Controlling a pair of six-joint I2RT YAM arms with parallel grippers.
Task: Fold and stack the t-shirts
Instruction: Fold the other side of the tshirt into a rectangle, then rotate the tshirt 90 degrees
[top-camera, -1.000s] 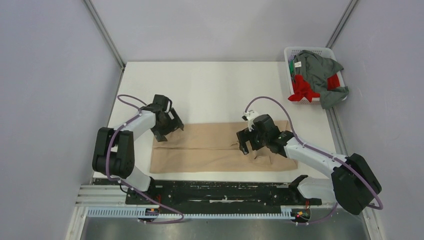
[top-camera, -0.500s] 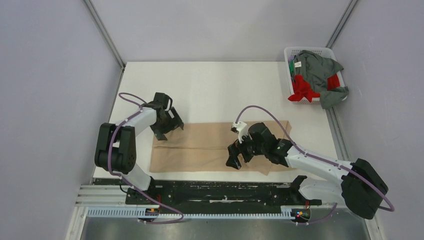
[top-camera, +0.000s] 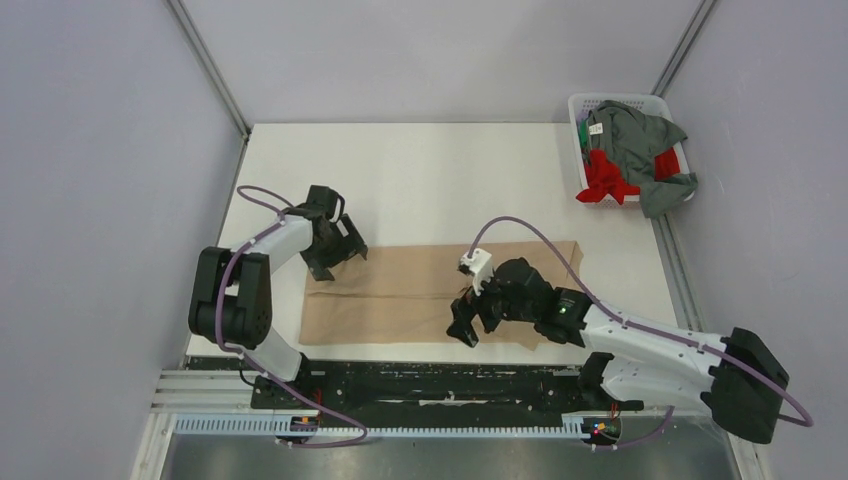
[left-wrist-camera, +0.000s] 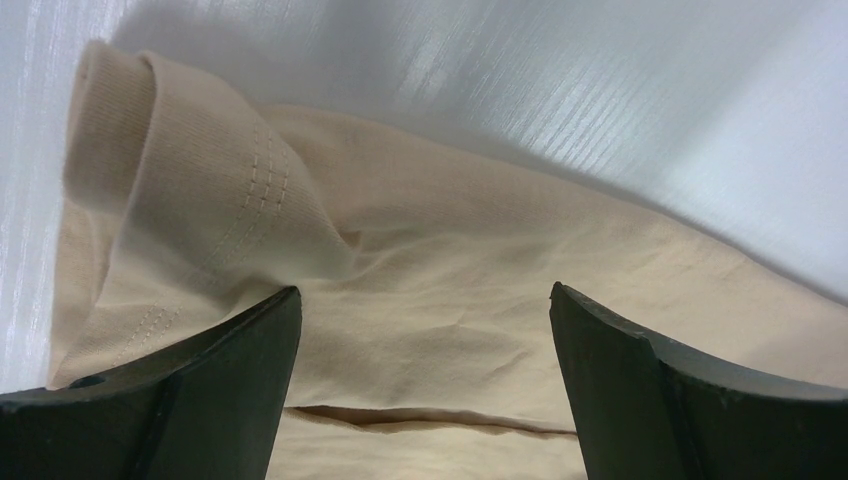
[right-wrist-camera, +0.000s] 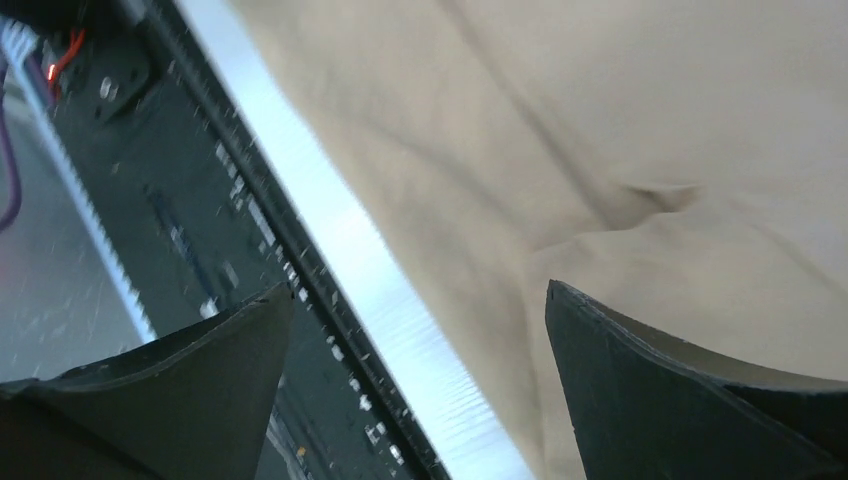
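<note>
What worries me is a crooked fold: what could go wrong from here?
The right tool is open at the near edge of the tan trousers, beside the black rail; it may pinch too little cloth or snag the rail. The left tool is open over a rolled corner, so the fold could skew.

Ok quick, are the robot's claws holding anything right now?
Left claw: open, empty, over the tan trousers.
Right claw: open, empty, over the trousers' near edge.

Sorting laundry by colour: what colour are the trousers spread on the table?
Tan-beige trousers; top external view.
</note>
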